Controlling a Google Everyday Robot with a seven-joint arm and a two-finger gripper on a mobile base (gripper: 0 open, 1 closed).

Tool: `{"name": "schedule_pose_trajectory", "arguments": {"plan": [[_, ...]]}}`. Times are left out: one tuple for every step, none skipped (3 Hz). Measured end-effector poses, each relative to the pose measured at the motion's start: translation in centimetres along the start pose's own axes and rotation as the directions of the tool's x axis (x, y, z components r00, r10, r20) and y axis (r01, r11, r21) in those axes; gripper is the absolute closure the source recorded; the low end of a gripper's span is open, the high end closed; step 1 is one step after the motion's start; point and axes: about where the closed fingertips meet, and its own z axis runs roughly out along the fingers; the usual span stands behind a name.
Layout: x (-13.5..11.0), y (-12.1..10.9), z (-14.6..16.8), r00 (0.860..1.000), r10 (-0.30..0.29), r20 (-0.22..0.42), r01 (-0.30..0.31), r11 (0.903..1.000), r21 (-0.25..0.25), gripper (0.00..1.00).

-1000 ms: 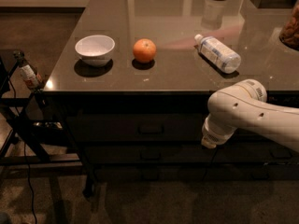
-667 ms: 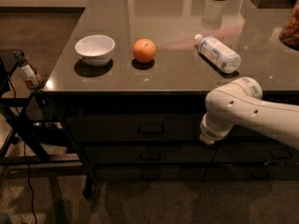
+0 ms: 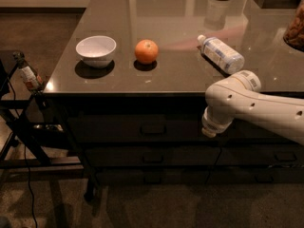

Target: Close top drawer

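The top drawer (image 3: 118, 126) is a dark front just under the tabletop, with a small bar handle (image 3: 153, 129) at its middle. Its front stands about in line with the drawer fronts below, and none of its inside shows. My white arm reaches in from the right. My gripper (image 3: 209, 130) is at the arm's low end, in front of the top drawer's right part, to the right of the handle. It is mostly hidden by the arm.
On the glossy tabletop (image 3: 171, 80) stand a white bowl (image 3: 96, 50), an orange (image 3: 146, 51) and a lying plastic bottle (image 3: 221, 54). Two matching drawer fronts (image 3: 152, 158) lie below. A black stand (image 3: 23, 127) with a small bottle and cables is at the left.
My arm's end has shifted slightly left along the top drawer front. The things on the table have not moved.
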Motion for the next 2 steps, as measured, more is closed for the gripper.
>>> {"name": "schedule_pose_trajectory", "arguments": {"plan": [[-0.55,-1.06,0.1,1.0,-0.004,0.0,0.004,0.9998,0.018,1.0],[-0.55,-1.06,0.1,1.0,-0.004,0.0,0.004,0.9998,0.018,0.81]]}}
